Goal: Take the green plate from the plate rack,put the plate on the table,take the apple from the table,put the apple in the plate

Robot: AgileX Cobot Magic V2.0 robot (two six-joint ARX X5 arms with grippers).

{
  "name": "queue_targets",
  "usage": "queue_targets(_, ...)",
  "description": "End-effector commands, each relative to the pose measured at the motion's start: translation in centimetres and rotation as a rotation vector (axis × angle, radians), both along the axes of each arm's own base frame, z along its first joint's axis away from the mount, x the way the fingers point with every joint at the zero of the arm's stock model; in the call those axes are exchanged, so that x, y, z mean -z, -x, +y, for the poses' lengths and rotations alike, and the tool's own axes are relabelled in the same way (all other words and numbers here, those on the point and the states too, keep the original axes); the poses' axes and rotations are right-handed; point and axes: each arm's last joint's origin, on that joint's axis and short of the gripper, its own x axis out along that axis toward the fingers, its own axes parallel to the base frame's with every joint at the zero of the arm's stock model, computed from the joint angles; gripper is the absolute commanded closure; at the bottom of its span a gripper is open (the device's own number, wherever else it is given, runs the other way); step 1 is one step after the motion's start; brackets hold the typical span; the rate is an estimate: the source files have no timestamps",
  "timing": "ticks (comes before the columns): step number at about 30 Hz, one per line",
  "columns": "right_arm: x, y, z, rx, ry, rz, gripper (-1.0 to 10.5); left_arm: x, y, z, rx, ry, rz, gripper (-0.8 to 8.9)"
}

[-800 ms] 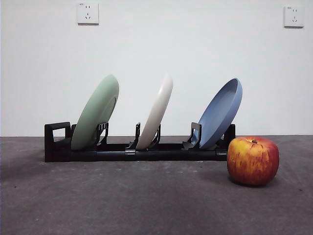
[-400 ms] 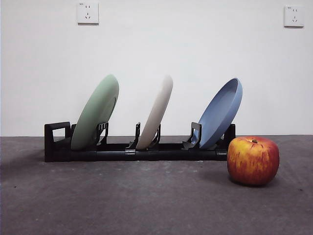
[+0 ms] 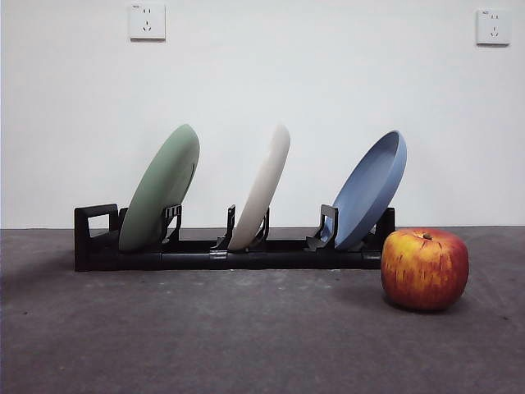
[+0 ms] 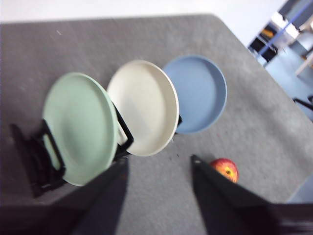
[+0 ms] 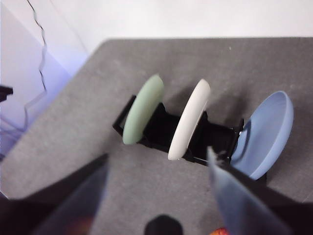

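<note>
— Three plates stand in the plate rack (image 3: 221,256), near the table's (image 3: 246,336) back edge?

— Yes. From the left: the green plate (image 3: 162,189), a cream plate (image 3: 262,187), a blue plate (image 3: 371,190). The apple (image 3: 424,268) sits on the table past the rack's right end.

— And the claws?

— The left gripper (image 4: 159,171) and right gripper (image 5: 156,169) both hang spread apart, high above, holding nothing.

green plate (image 3: 161,190) top clear, cream plate (image 3: 262,189) beside
</note>
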Motion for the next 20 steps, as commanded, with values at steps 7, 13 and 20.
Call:
queue_targets(7, 1.9, -2.5, 3.3, -0.032, 0.108, 0.047, 3.2, 2.4, -5.4, -3.4, -0.025, -0.146, 0.07, 3.11)
queue_targets(13, 3.1, -3.6, 5.2, -0.04, 0.158, 0.082, 3.2, 3.2, -10.3, -5.7, -0.071, -0.232, 0.076, 3.11)
queue_targets(20, 3.5, -4.0, 5.6, -0.007, 0.197, 0.081, 3.2, 7.1, -16.0, -8.2, -0.084, -0.313, 0.161, 3.11)
